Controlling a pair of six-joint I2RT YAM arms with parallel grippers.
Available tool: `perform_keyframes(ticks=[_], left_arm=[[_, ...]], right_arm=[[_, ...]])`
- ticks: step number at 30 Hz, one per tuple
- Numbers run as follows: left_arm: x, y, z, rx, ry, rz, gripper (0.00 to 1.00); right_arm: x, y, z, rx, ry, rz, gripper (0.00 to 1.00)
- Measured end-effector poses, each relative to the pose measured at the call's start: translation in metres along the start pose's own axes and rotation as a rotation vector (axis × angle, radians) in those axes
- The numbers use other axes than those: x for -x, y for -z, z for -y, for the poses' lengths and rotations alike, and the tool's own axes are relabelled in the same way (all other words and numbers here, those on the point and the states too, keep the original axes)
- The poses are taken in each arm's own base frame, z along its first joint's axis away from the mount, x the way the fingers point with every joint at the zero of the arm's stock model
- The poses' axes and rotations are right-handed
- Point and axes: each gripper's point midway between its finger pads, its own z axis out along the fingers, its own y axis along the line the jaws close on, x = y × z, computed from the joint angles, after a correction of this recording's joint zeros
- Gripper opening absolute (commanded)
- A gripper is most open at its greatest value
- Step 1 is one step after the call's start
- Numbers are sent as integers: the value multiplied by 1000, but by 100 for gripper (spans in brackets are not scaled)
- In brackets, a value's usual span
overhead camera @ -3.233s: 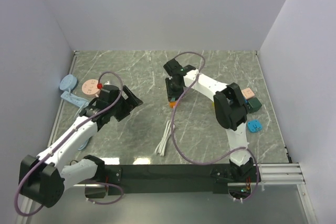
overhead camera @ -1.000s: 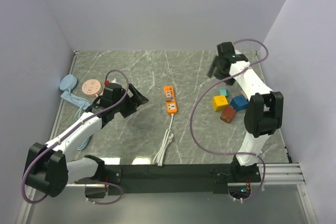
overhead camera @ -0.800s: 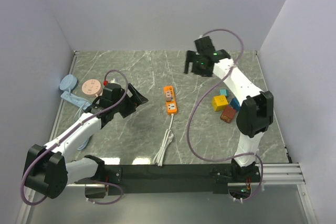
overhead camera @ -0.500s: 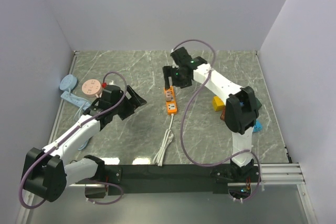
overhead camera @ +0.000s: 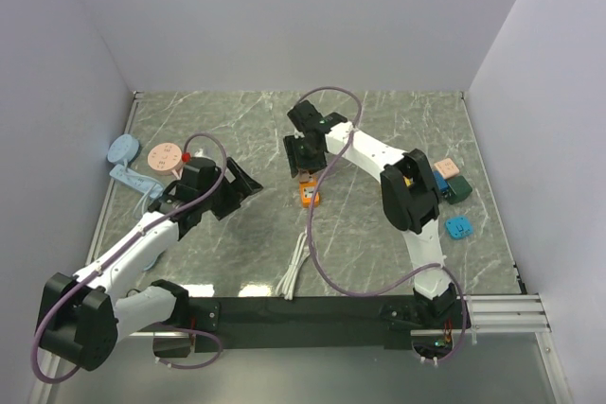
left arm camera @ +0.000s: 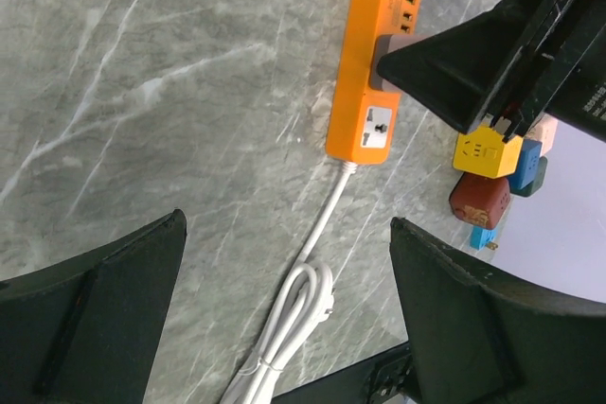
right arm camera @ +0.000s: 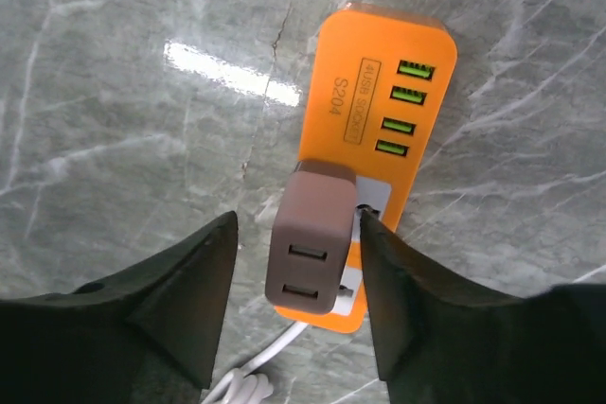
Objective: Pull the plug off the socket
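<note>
Right claw (right arm camera: 295,224) has swung back over the orange power strip (right arm camera: 383,54), standing apart astride its brown plug (right arm camera: 311,243); left claw (left arm camera: 287,224) gapes wide beside the strip.

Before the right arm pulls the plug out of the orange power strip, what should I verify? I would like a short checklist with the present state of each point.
1. Right jaws stand on both sides of the plug: ok.
2. Right jaws closed firmly on the plug: not ok; a gap shows on one side.
3. Plug seated in the power strip: ok, not yet pulled.
4. Power strip held down against the pull: not ok; the left jaws are open and off to the side, touching nothing.
5. White cable lies away from both jaws: ok.
</note>
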Motion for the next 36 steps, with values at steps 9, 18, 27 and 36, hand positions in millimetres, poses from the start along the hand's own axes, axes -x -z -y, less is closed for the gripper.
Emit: perform_keyframes(ticks=[9, 18, 27, 36], left_arm=[[-8, -3, -6, -2, 24, -19, 93], [-11, -20, -6, -8, 25, -49, 93], [-12, -55, -14, 16, 29, -64, 93], [1, -58, 7, -46, 19, -35, 92]], right_arm=[[-2, -9, -2, -10, -6, -13, 3], [-8, 4, -9, 22, -4, -13, 0], [-20, 58, -40, 220, 0, 1, 0], [7, 62, 49, -43, -221, 116, 0]])
